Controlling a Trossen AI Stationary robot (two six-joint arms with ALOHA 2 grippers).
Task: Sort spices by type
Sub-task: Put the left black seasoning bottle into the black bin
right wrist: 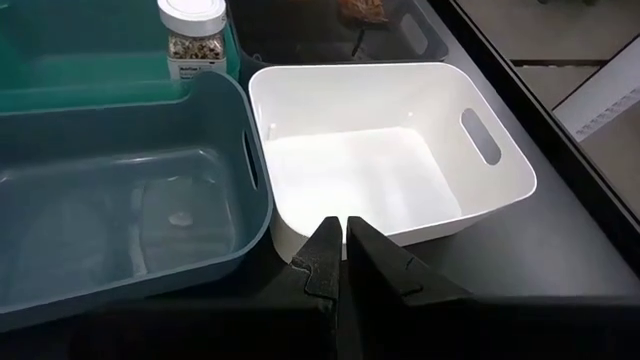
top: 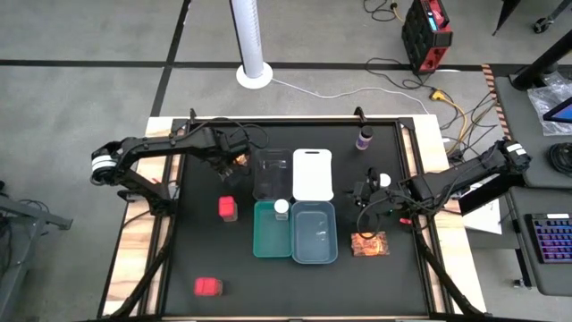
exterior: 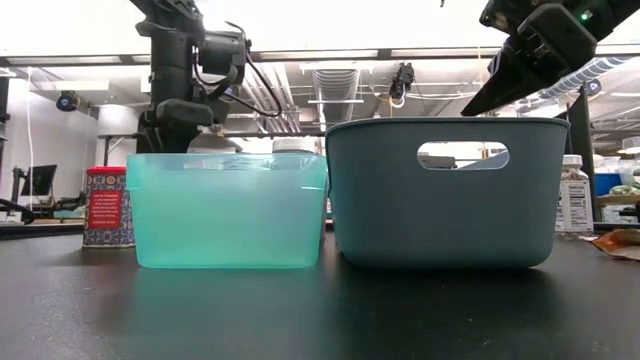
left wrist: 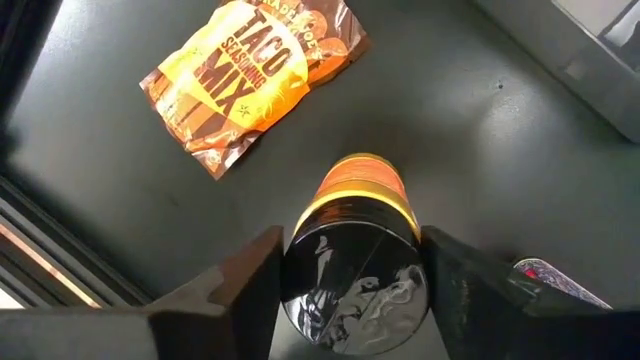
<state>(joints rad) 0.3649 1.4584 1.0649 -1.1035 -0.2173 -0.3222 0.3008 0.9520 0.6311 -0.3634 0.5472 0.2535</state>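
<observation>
A dark bottle with a glossy dark cap and an orange label stands upright on the black table, left of the clear tray. My left gripper comes down over it, shut on it. An orange taco seasoning packet lies flat just beyond the bottle. My right gripper hangs shut and empty above the table, right of the white tray. A white-capped jar stands in the teal tray. Loose on the table are two red boxes, a purple bottle, another white-capped jar and a second packet. My left gripper has the bottle's cap between its two fingers, one finger on each side. The fingers point steeply down from above. The bottle stands upright with its base on the table.
The grey-blue tray sits next to the teal one, with the white and clear trays behind them. The table's raised rails run along its left and right edges. Bare black tabletop lies at the near middle and the far middle.
</observation>
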